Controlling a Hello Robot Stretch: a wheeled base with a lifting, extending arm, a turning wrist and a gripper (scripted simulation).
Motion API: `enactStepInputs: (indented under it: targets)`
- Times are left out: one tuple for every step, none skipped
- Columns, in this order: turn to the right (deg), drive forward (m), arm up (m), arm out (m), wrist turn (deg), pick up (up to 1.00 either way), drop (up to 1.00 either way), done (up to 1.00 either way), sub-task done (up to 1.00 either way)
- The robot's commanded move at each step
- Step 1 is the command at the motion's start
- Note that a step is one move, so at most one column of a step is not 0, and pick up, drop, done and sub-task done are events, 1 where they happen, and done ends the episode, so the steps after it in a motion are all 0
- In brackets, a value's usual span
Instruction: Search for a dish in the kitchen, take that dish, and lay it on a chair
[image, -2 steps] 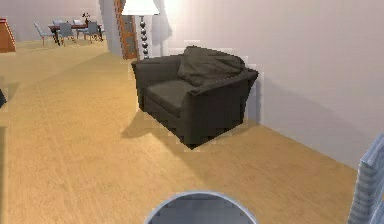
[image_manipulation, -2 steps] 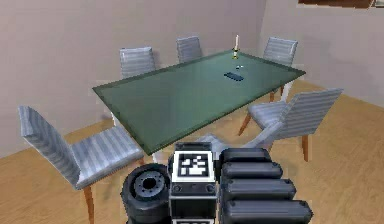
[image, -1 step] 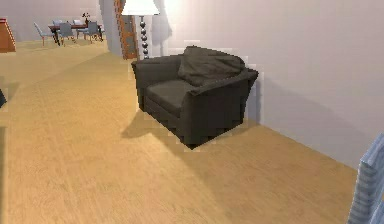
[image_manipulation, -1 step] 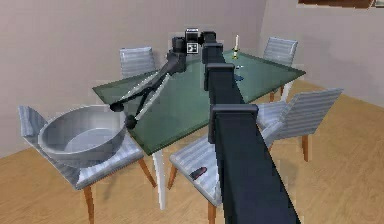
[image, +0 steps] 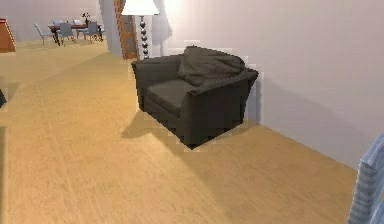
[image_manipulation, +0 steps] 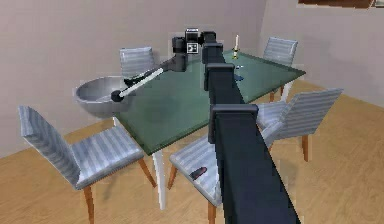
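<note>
Closest in the arm side view, a striped chair (image_manipulation: 185, 158) is tucked at the near edge of the green table (image_manipulation: 180, 110). A small dark thing (image_manipulation: 198, 172) lies on its seat, and the arm (image_manipulation: 235, 150) passes above it. A second chair (image_manipulation: 70, 150) stands off the table's near left corner and a third chair (image_manipulation: 300, 115) at its right side. The arm reaches across the tabletop, and the gripper (image_manipulation: 122, 95) points at a grey metal bowl (image_manipulation: 100, 100) at the table's left corner. The thin fingers (image_manipulation: 150, 78) end at the bowl's rim. I cannot tell how they are set, or whether they have the bowl or it rests on the table. Two more chairs (image_manipulation: 280, 48) stand at the table's far side, and a candle (image_manipulation: 236, 42) stands near its far edge. The forward view shows a dark armchair (image: 190, 90) on the wood floor.
</note>
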Motion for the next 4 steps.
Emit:
enactStepInputs:
  targets:
    - [0.0, 0.0, 0.0, 0.0, 45.0, 0.0, 0.0, 0.0, 0.0]
    - [0.0, 0.0, 0.0, 0.0, 45.0, 0.0, 0.0, 0.0, 0.0]
    - [0.0, 0.0, 0.0, 0.0, 33.0, 0.0, 0.0, 0.0, 0.0]
    - [0.0, 0.0, -0.34, 0.0, 0.0, 0.0, 0.0, 0.0, 0.0]
